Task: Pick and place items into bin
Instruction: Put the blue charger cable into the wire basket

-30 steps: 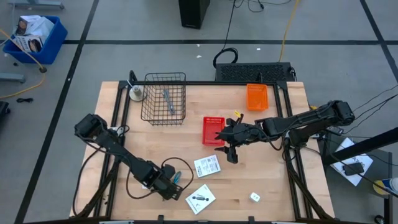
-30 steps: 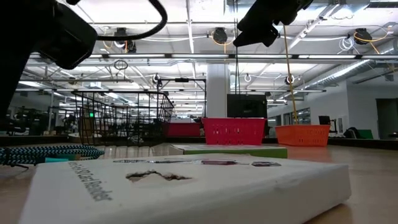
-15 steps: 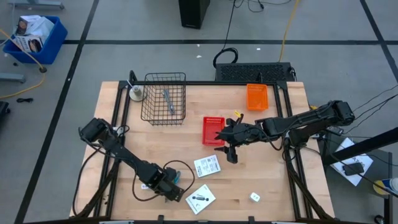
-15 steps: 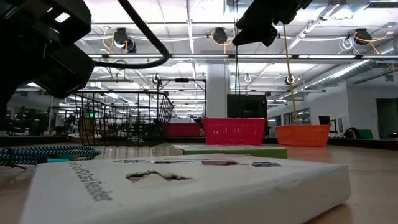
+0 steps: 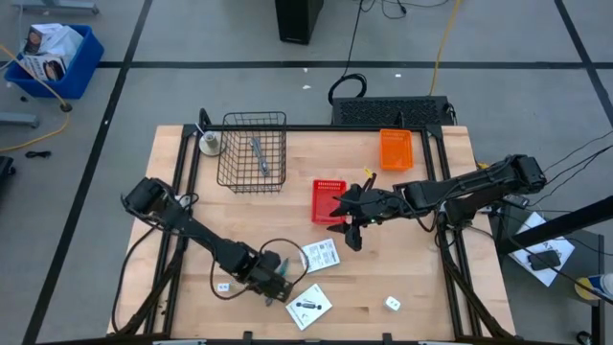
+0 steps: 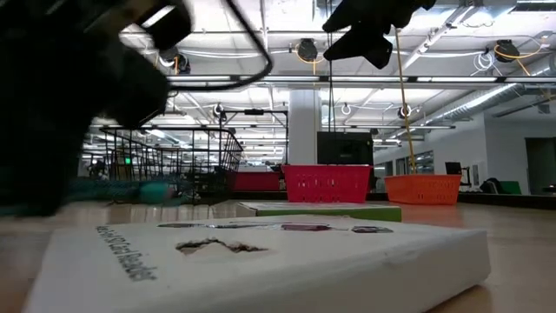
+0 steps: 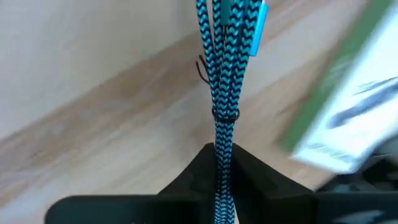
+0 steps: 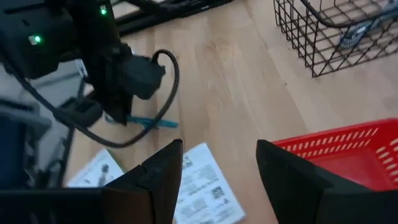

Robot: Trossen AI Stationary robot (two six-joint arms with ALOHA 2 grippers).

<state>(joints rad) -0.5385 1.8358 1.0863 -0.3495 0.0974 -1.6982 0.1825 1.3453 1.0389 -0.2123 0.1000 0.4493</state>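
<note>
My left gripper [image 5: 273, 280] is low over the table's near middle, shut on a teal-and-black braided cord bundle [image 7: 225, 74], which also shows in the right wrist view [image 8: 149, 122]. Two flat white packets [image 5: 319, 255] [image 5: 308, 306] lie flat on the table beside it. One tiny white block [image 5: 224, 286] lies to its left, another [image 5: 393, 303] at the near right. A grey metal tool [image 5: 259, 156] lies in the black wire basket [image 5: 251, 120]. My right gripper [image 8: 217, 168] is open and empty, in the air by the red bin [image 5: 328, 199]. My left gripper pinches the cord bundle partway along between its two fingers [image 7: 194, 171]. The fingers point mostly down, across the bundle. The bundle sticks out on both sides of them, bound by a thin tie [image 7: 225, 115]; whether it clears the table I cannot tell.
An orange bin [image 5: 395, 149] stands at the far right, and a small white round thing [image 5: 209, 144] is left of the wire basket. Bare wood lies between the packets and the near right block. Black frame rails run along the table's left and right sides.
My left gripper has gone toward the table's right along the near edge, taking the cord bundle with it toward the packets. The tiny white block that it covered now shows on the table to its left.
</note>
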